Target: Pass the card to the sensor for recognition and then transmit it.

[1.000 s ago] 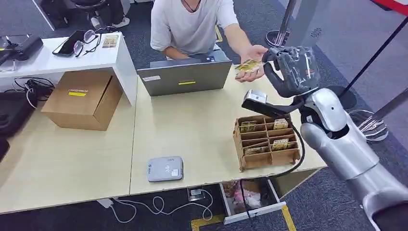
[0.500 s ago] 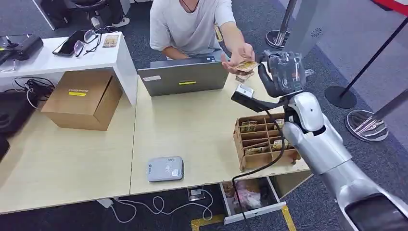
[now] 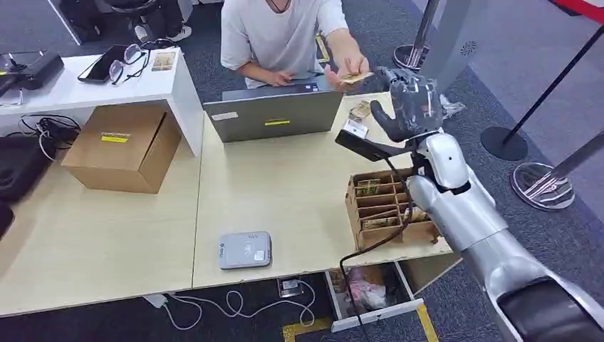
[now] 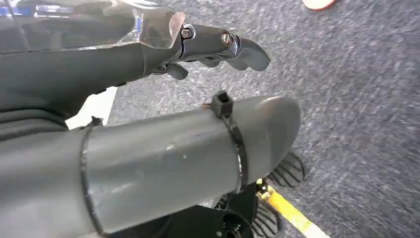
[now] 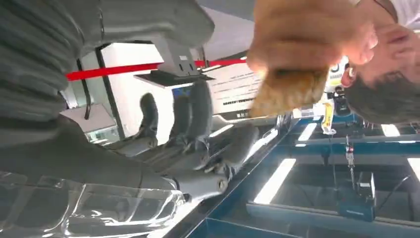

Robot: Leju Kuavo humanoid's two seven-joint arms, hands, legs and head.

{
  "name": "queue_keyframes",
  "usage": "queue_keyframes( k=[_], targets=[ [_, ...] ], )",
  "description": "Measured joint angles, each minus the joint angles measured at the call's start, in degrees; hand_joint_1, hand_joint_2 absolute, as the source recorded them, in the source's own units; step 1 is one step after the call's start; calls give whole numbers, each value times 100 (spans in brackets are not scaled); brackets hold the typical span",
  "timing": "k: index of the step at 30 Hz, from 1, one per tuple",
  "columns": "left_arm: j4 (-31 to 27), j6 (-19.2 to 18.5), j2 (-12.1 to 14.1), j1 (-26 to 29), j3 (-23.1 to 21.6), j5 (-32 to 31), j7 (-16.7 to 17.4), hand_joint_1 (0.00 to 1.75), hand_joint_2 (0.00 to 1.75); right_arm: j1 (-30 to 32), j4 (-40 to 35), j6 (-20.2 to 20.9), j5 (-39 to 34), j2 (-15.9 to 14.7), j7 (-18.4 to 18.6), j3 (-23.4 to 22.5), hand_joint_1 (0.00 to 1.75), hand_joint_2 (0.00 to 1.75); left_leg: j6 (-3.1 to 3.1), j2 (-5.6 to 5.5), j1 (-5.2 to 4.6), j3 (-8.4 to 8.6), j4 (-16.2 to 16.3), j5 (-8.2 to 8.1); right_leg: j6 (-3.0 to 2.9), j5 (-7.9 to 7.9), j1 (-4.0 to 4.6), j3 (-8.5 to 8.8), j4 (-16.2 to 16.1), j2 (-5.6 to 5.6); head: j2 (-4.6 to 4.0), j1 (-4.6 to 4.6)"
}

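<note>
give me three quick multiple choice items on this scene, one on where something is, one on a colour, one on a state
1. Where is the grey card reader?
A. on the white shelf
B. near the table's front edge
C. inside the wooden organizer

2. What colour is the sticker on the laptop lid?
A. yellow
B. red
C. blue

3. Who holds the card?
A. the right hand
B. nobody, it lies on the table
C. the person's hand

Answers:
1 B, it sits flat by the near edge.
2 A, a yellow strip shows on the lid.
3 C, the person's hand pinches it, while the right hand is spread, holding nothing.
</note>
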Motion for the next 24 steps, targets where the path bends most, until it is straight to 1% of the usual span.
queue_keyframes(
  k=[2,3,6,9,11,12,13,16,19,21,24],
  targets=[
    [0,9,-7,-14,0,15,15,0,0,-42,42,-39,-2,52,-22,11,0,175,0,-1,0,1,0,0,0,0,0,0,0,-1,0,0],
    [0,13,-9,-20,0,17,15,0,0,-66,61,-52,-30,70,-41,24,0,0,0,-3,0,1,0,1,0,0,0,0,0,-2,0,-2],
    [0,28,-11,-29,0,41,15,0,0,-123,94,-105,-252,85,-158,59,0,0,2,-4,0,1,0,3,0,0,0,0,0,-2,0,0],
    [0,39,-11,-29,0,66,15,0,0,-114,79,-118,-751,111,-350,59,0,0,2,-2,0,1,0,3,0,0,0,0,0,-1,0,0],
    [0,39,-11,-25,0,70,15,0,0,-26,-48,-32,-1501,149,-615,2,0,0,2,-3,0,1,0,2,0,0,0,0,0,-1,0,2],
    [0,35,-11,-20,0,72,15,0,0,48,-159,82,-1998,183,-781,-41,0,0,2,-3,0,1,0,2,0,0,0,0,0,-2,0,-2],
    [0,18,-9,-18,0,72,15,0,0,151,-303,192,-2480,205,-930,-85,0,0,2,-4,1,1,0,2,0,-1,1,0,0,-2,0,2],
    [0,-13,-4,10,0,55,13,0,0,512,-783,373,-3530,277,-1165,-229,0,0,2,-4,1,0,0,2,0,-1,1,-1,0,-3,0,0],
    [0,-48,-2,49,0,11,11,0,0,982,-1409,514,-4375,378,-1349,-374,0,0,2,-5,3,0,-1,1,-1,-2,3,-1,0,-3,0,0],
    [0,-65,2,66,0,-15,11,0,0,1338,-1889,547,-4772,476,-1438,-470,0,0,0,-5,4,0,-2,0,-2,-3,4,-1,0,-3,0,0],
    [0,-90,11,91,0,-76,11,0,0,1853,-2502,555,-5114,633,-1576,-507,0,0,-1,-4,4,0,-3,-1,-3,-5,5,-1,0,-3,0,0]
  ],
)
